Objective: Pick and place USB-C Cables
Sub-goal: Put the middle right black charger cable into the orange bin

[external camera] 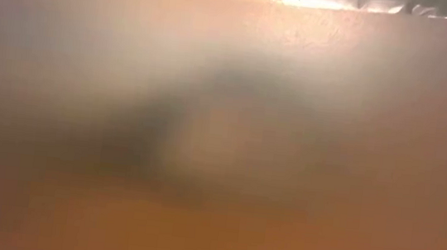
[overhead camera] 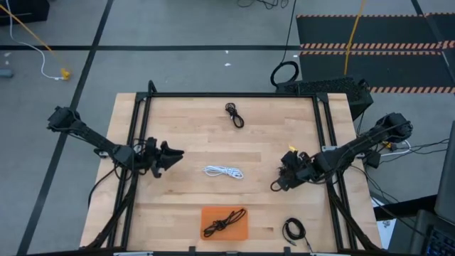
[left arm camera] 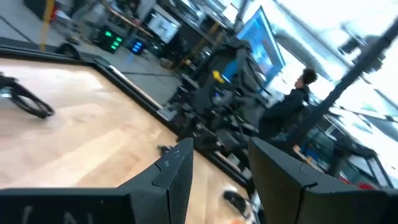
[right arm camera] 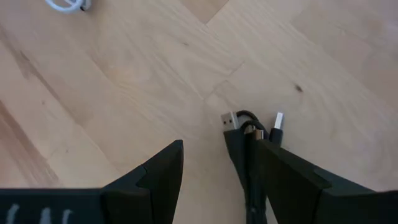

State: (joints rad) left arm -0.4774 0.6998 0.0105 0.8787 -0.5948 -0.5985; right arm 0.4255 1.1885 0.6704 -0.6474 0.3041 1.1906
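1. The thin black coiled USB-C cable at the far middle of the pale wooden butcher-block table lies with its long axis running from far-left to near-right.
2. The white bundled USB-C cable lies at the table's centre, stretched left to right, between the two grippers.
3. Another black bundled cable lies in the flat orange rectangular tray at the near edge, set on a diagonal from near-left to far-right.
4. A black cable wound in a small round ring sits on the table just right of the tray, near the near edge.
5. The right gripper is low over the table right of centre. In the right wrist view a short black cable lies along the inner face of one finger, its two silver plugs pointing away from the wrist; the jaws stand apart, not clenched on it.
6. The left gripper hangs at the table's left side, aimed toward the centre, its fingers parted and holding nothing.
7. No brand, label or writing can be read on any cable or on the tray.
8. The low view is mostly a blur, grey above and orange-brown below, with a bright strip of the room along its top edge.
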